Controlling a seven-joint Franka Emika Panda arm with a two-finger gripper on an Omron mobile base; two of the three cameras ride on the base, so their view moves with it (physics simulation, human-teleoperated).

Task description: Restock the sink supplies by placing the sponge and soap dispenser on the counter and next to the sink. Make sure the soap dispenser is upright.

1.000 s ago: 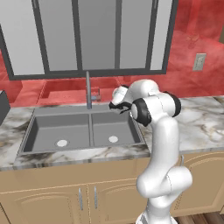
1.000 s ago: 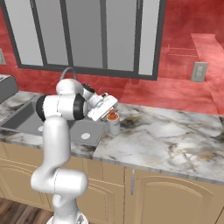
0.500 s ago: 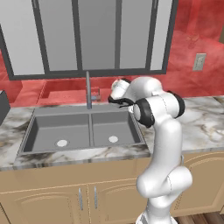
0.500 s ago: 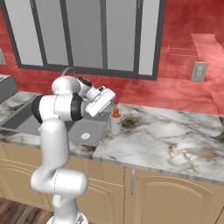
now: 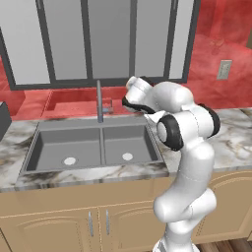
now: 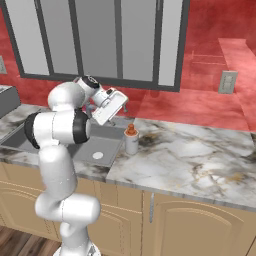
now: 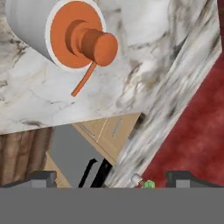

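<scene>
You had the soap dispenser (image 6: 131,139) standing upright on the counter (image 6: 200,155), just to the right of the sink (image 6: 85,145) and close to its near right corner. From the hand camera you looked down onto its orange pump top (image 7: 87,41), with the thin spout pointing away across the marble.

The gripper (image 6: 114,102) was released, its jaws standing wide and holding nothing. It hung above and a little to the left of the bottle, clear of it, out over the right basin's far edge near the faucet (image 5: 100,101). In the left base view the hand (image 5: 132,98) sat just right of the faucet, partly hidden by the arm's own bulk, so you could not see the bottle from that side.

A small green speck (image 7: 149,184) showed at the bottom of the hand view; it may have been the sponge, but it was too small to tell.
</scene>
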